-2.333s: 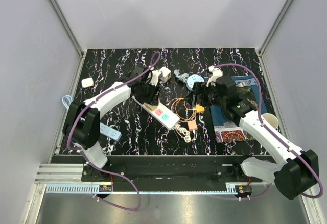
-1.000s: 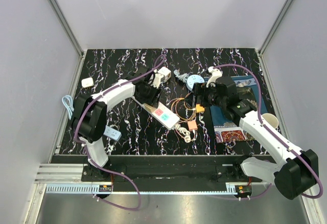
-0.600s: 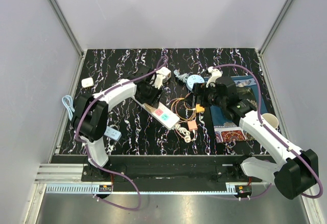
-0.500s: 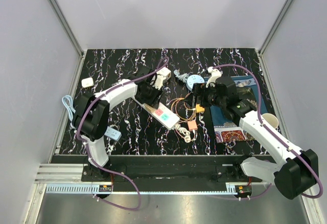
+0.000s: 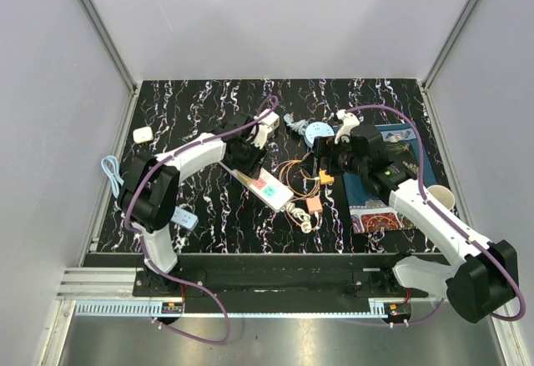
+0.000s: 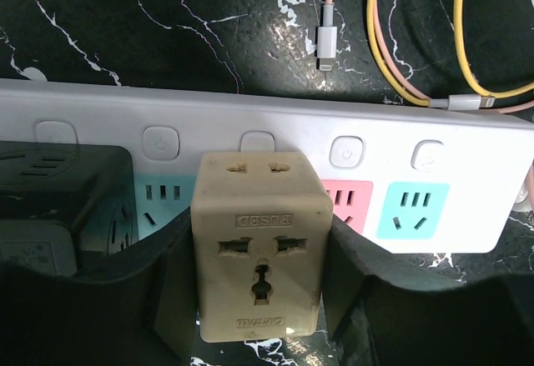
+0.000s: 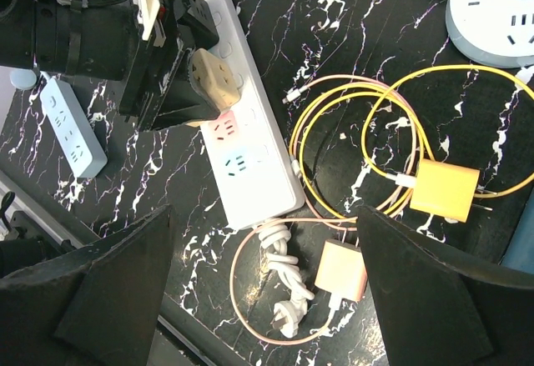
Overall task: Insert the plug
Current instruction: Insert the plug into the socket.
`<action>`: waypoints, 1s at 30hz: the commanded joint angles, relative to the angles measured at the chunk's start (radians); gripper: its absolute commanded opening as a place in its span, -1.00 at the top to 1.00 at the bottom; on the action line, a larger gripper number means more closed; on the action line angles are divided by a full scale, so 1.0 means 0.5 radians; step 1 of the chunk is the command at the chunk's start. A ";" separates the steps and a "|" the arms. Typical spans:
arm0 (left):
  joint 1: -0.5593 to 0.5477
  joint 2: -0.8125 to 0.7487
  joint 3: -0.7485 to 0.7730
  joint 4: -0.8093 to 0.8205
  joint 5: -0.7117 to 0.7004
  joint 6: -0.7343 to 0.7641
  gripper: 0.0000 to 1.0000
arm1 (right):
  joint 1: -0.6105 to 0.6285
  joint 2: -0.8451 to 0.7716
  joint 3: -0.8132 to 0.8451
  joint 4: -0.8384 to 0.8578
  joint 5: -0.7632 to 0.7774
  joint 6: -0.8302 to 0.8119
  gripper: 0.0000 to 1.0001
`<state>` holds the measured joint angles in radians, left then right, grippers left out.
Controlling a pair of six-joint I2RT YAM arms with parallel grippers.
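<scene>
Left tool (image 6: 260, 278) has shifted adapter (image 6: 257, 241) along power strip (image 6: 471, 216), beside black plug (image 6: 62, 187).

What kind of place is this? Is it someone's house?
Probably a robot test bench in a lab, not a house. Grey panels box in a black marbled table, the left arm and right arm are bolted at its edge, plus a power strip, a beige adapter and chargers.

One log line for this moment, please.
left gripper: grips beige adapter | adapter: over white power strip, seating unclear | right gripper: open, empty
</scene>
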<state>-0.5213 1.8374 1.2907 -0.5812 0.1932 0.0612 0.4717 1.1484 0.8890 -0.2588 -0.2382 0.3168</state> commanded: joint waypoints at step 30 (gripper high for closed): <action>-0.062 -0.214 -0.035 -0.019 -0.156 -0.193 -0.22 | -0.014 -0.054 -0.042 0.073 -0.066 -0.042 -0.87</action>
<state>-0.5446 1.7782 1.2816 -0.6006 0.1364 -0.0277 0.4709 1.1362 0.8791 -0.2565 -0.2554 0.3099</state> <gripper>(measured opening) 0.633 0.932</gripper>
